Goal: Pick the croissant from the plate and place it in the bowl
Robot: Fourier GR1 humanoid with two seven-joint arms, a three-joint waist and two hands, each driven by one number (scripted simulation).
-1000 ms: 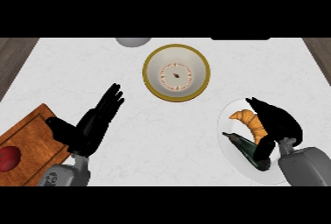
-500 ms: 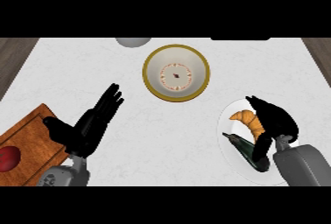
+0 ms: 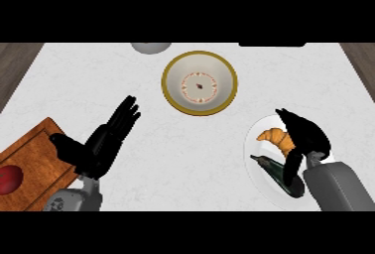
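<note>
The right hand [image 3: 304,135] curls over the croissant [image 3: 278,138] on the plate [image 3: 258,130], below-right of the bowl [image 3: 200,83]. The left hand [image 3: 102,141] rests open, below-left of the bowl.

One view only, head view, so nothing is shared with another camera. It sits above the near edge of the counter [image 3: 183,149] and looks steeply down on its top. Far edge is out of view past the top of frame, near side at the bottom. Both forearms enter from the lower edge: left hand [image 3: 102,144] at view left, right hand [image 3: 304,136] at view right, not mirrored. Framing takes in the whole counter width, with darker floor strips at both upper corners.
</note>
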